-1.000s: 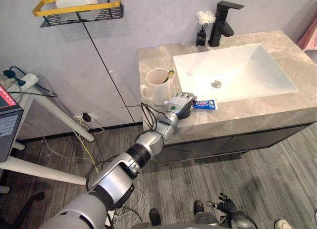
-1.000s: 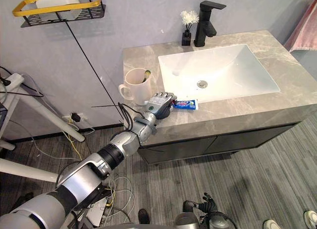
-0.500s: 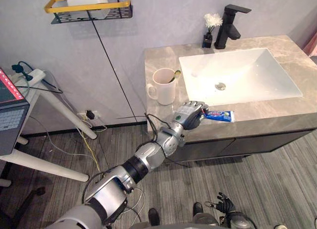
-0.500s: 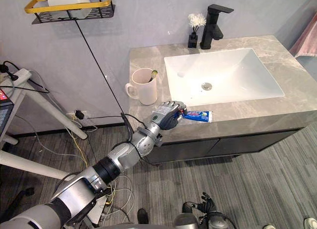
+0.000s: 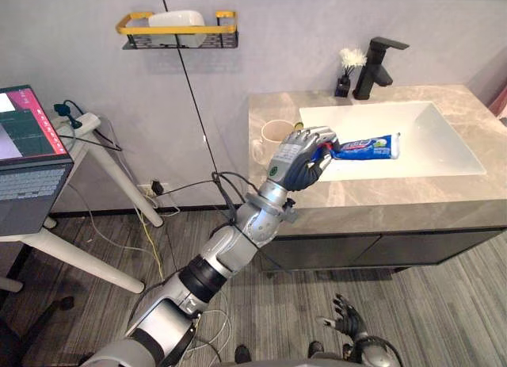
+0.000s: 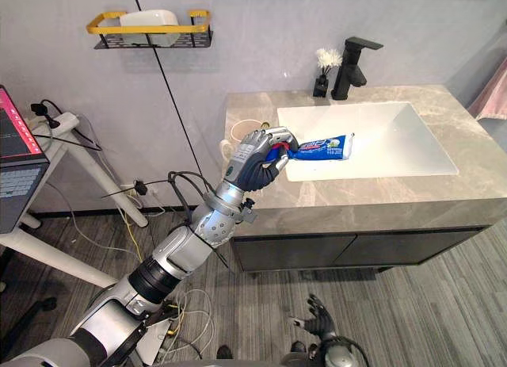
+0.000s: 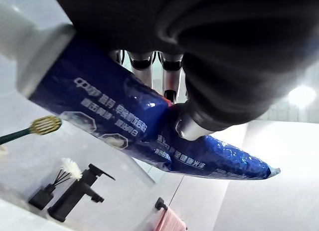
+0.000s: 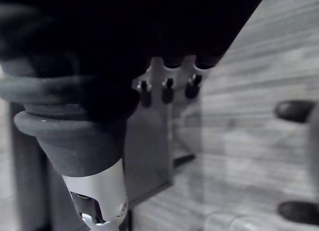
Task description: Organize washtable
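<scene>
My left hand point(image 5: 295, 158) is shut on a blue toothpaste tube point(image 5: 366, 147) and holds it in the air above the front left of the grey washtable point(image 5: 412, 194). The tube lies level, its flat end pointing right over the white sink point(image 5: 447, 141). In the left wrist view the tube point(image 7: 124, 121) crosses under the thumb, with a yellow toothbrush head point(image 7: 45, 125) showing past it. A white cup point(image 5: 272, 132) stands on the counter right behind the hand, partly hidden. My right hand point(image 5: 346, 319) hangs low over the floor, fingers spread.
A black faucet point(image 5: 379, 63) and a small dark vase of white flowers point(image 5: 345, 72) stand at the back of the counter. A yellow-rimmed wire shelf point(image 5: 177, 30) hangs on the wall. At the left a laptop point(image 5: 28, 157) sits on a white stand.
My left hand has lifted the toothpaste tube off the counter's front edge and raised it in front of the cup. The camera has also shifted.
</scene>
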You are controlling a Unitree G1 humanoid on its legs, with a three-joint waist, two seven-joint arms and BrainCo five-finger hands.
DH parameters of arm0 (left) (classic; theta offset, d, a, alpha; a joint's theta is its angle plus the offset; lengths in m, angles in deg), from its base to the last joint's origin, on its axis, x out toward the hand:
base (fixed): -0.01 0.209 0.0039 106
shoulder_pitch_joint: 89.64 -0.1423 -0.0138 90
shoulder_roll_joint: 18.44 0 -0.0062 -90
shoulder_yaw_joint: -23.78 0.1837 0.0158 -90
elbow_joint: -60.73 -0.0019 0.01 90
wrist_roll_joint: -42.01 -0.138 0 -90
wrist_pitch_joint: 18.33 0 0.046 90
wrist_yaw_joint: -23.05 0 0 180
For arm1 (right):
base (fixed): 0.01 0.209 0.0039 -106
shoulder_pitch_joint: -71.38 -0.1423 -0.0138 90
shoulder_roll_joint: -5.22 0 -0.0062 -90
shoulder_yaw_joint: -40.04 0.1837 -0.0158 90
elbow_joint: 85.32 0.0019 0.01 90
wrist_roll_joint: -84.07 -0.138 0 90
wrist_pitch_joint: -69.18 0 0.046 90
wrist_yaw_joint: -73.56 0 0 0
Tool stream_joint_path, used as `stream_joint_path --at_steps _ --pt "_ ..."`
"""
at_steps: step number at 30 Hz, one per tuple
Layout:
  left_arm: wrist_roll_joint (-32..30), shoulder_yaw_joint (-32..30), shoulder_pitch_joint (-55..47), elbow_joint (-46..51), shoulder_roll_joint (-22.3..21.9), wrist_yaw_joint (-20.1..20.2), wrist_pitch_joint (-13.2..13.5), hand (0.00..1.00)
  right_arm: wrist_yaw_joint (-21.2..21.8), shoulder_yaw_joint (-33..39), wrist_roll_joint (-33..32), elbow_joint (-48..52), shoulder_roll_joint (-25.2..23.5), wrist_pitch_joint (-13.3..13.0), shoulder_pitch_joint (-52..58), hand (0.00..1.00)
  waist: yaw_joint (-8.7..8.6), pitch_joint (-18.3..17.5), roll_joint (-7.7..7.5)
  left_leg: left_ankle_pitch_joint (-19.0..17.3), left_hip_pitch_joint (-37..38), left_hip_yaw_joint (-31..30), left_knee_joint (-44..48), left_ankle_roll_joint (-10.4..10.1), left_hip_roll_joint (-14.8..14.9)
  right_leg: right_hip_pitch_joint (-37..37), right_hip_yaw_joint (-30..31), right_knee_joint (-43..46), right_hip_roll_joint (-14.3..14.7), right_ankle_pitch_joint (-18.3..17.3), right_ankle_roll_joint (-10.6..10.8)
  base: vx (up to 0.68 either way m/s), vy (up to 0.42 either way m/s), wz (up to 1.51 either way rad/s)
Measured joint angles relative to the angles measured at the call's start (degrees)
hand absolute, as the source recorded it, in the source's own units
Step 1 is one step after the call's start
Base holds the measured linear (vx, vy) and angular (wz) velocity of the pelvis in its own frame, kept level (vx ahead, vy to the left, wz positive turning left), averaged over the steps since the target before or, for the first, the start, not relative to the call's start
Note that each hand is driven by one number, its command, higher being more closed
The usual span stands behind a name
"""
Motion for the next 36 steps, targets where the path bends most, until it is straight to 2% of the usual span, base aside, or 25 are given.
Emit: stream_joint_path --at_steps 5,10,12,16,18,22,29,32,36 --pt "1.46 -2.5 -1.67 7.29 -0.51 1.23 0.36 1.0 4.31 2.12 -8.25 21.77 -0.55 -1.53 3.78 0.0 0.22 -0.49 -0.2 0.3 -0.39 -0.5 0.08 0.43 -0.48 0.01 -0.41 0.0 -0.34 0.04 0.05 -0.01 0.004 0.06" --pt "9.46 -8.42 -6.23 16.25 -0.47 3.68 1.03 1.0 7.89 10.29 -18.8 41.89 -1.87 -3.94 3.48 0.0 1.18 -1.41 -0.96 0.3 -0.06 -0.45 0.06 0.43 -0.44 0.26 -0.39 0.02 -0.28 0.04 0.04 0.0 0.0 0.0" --pt "11.73 -9.53 -7.71 18.1 -0.48 3.93 1.23 1.0 8.62 11.93 -21.67 46.33 -1.9 -5.11 1.84 0.0 1.64 -1.46 -1.02 0.29 0.69 -0.41 -0.04 0.43 -0.44 0.93 -0.36 0.02 -0.27 0.02 0.03 -0.04 -0.011 -0.01" --pt "14.81 -9.8 -8.81 19.07 -0.63 3.98 1.31 1.0 8.65 12.3 -26.11 49.79 -3.49 -6.22 -2.17 0.0 2.28 -1.98 -1.04 0.34 0.94 -0.36 -0.6 0.47 -0.44 0.83 -0.33 0.21 -0.27 0.0 0.03 -0.04 -0.008 0.0" --pt "16.34 -9.8 -8.83 19.07 -0.9 4.0 1.3 1.0 7.8 12.25 -28.12 52.14 -5.48 -7.65 -4.79 0.0 2.87 -1.99 -1.05 0.49 1.21 -0.29 -0.91 0.48 -0.47 0.82 -0.27 0.33 -0.29 0.0 0.03 -0.04 -0.004 -0.01" --pt "17.0 -9.8 -8.87 18.83 -1.7 3.86 1.29 1.0 4.12 10.33 -28.11 54.14 -6.46 -9.78 -9.07 0.0 3.23 -2.24 -1.37 0.77 1.16 -0.43 -0.9 0.82 -0.54 0.84 -0.35 0.29 -0.31 0.01 0.04 0.0 0.0 0.0" --pt "17.55 -9.1 -8.87 15.6 -1.78 3.59 0.68 1.0 0.78 2.14 -28.67 54.38 -7.5 -9.67 -13.6 0.0 3.37 -2.66 -1.86 1.08 0.59 -1.62 -0.89 0.88 -1.02 0.97 -1.54 0.16 -0.34 0.01 0.04 0.0 -0.003 0.08" --pt "17.51 -8.38 -8.86 14.52 -1.77 3.47 0.14 1.0 0.76 -3.8 -28.76 54.38 -7.57 -8.87 -14.99 0.0 3.56 -2.91 -2.22 1.09 0.6 -1.64 -0.88 0.89 -1.1 0.99 -1.55 0.19 -0.4 0.01 0.04 0.0 0.0 0.0" --pt "17.39 -6.24 -8.85 13.66 -1.76 3.35 0.01 1.0 0.85 -6.67 -31.78 54.38 -7.63 -7.99 -15.52 0.0 3.86 -3.5 -3.07 1.09 0.59 -1.73 -0.88 0.9 -1.19 0.97 -1.61 0.3 -0.49 0.01 0.03 0.0 0.0 0.0"
